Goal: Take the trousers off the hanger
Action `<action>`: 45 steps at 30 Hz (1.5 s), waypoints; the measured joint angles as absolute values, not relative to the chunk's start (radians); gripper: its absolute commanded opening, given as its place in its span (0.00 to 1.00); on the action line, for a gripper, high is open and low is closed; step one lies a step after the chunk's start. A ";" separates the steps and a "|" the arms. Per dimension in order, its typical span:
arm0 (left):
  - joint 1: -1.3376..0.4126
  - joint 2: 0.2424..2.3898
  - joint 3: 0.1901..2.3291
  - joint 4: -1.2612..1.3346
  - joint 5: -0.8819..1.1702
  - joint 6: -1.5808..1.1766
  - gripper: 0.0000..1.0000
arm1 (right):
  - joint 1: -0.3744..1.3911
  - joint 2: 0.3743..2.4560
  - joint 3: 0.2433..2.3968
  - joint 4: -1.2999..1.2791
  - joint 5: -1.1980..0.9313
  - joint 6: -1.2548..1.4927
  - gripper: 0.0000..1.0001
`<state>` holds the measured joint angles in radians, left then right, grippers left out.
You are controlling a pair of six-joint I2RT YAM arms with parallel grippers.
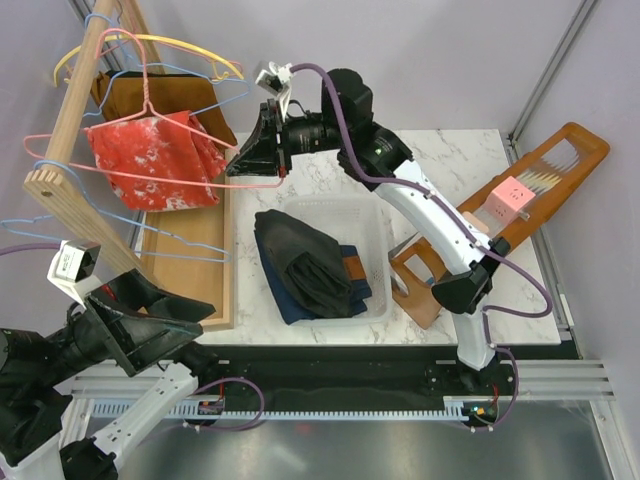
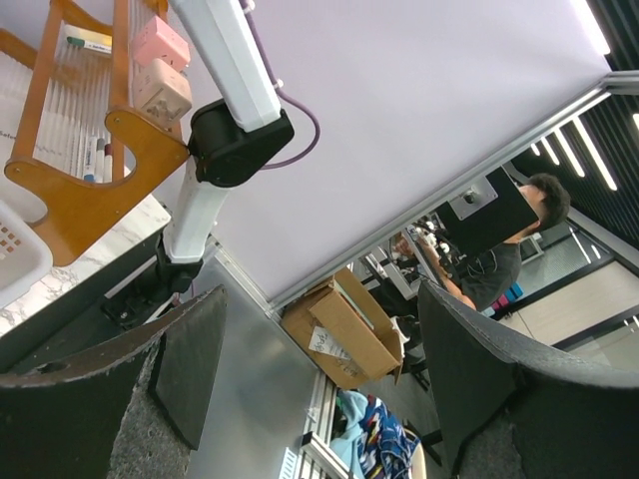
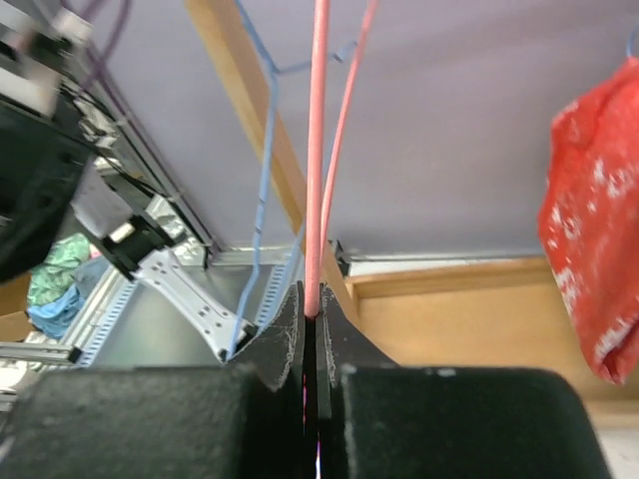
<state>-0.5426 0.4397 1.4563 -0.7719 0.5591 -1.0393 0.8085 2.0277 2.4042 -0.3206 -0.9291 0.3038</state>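
Pink hanger (image 3: 318, 150) clenched in right fingers (image 1: 245, 158), upper centre; trousers (image 1: 305, 265) lie folded in basket (image 1: 375, 225) below them mid-frame, right arm nearer, left fingers (image 1: 170, 312) released lower left.

The overhead view looks steeply down on the table (image 1: 450, 150) from behind both arm bases. The left wrist view tilts upward past the right arm (image 2: 225, 60). The right wrist view sits close against the pink hanger (image 3: 318, 150), sharing the red cloth (image 3: 594, 230) with overhead.
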 measured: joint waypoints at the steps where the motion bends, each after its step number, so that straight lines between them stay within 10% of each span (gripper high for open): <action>1: -0.543 0.439 1.456 -0.772 0.556 -1.039 0.84 | 0.812 2.030 2.432 -0.315 -0.936 0.326 0.00; 45: -0.543 0.443 1.422 -0.768 0.551 -1.048 0.84 | 1.112 2.132 2.487 -0.403 -0.405 0.138 0.00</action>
